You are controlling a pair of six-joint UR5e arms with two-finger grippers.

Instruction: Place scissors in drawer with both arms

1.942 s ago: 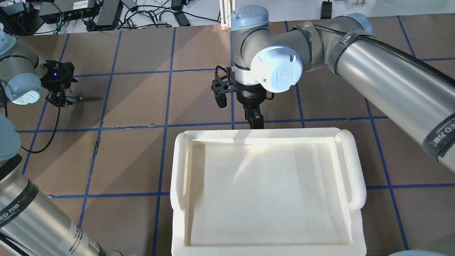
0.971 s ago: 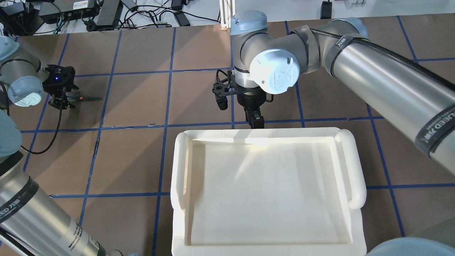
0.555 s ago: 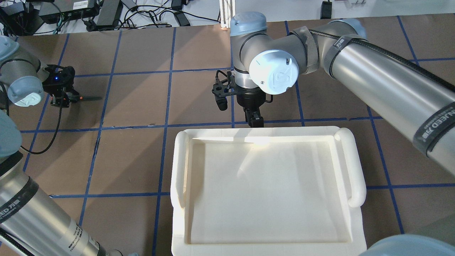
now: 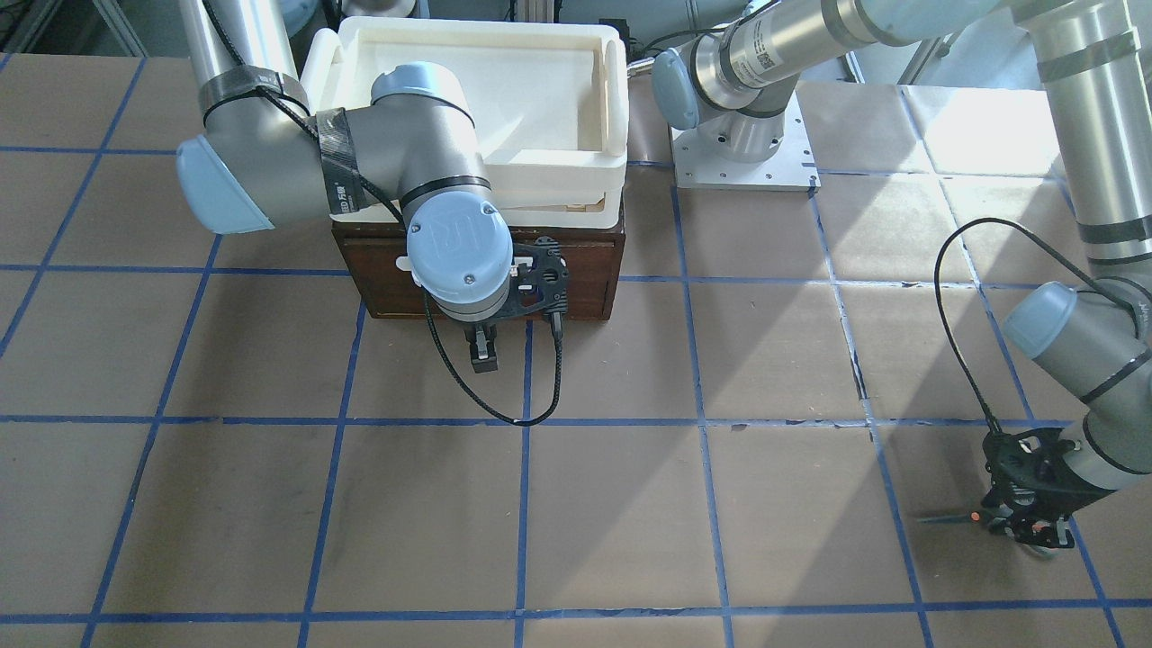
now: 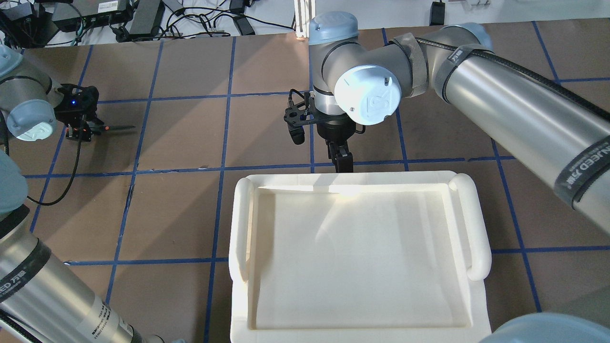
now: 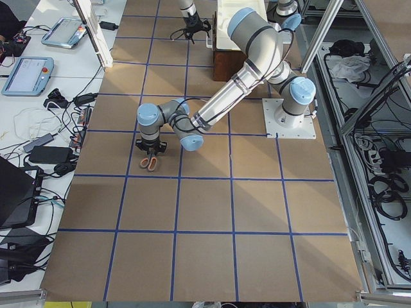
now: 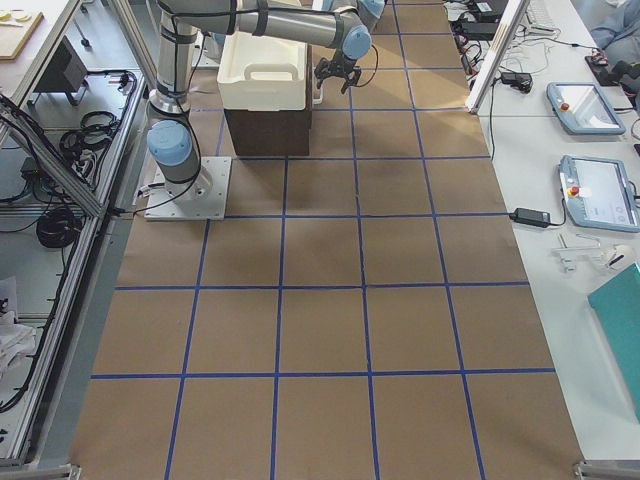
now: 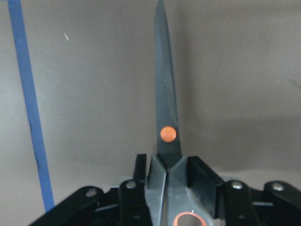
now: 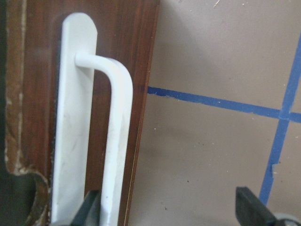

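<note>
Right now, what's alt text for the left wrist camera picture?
Closed scissors point straight up, clamped just below their orange pivot by the left pincer. Behind: brown table, blue tape line at the picture's left.

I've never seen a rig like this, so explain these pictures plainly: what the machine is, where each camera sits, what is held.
The machine is two silver-grey robot arms with black two-finger grippers, at a brown table taped in blue squares. One camera looks down from behind the robot, one faces it, two watch from the table's ends, and one rides on each wrist. The left gripper is shut on small scissors with dark grey blades and an orange pivot dot. The right gripper is open at the long white bar handle of the dark brown wooden drawer. A white plastic tray sits on top.
</note>
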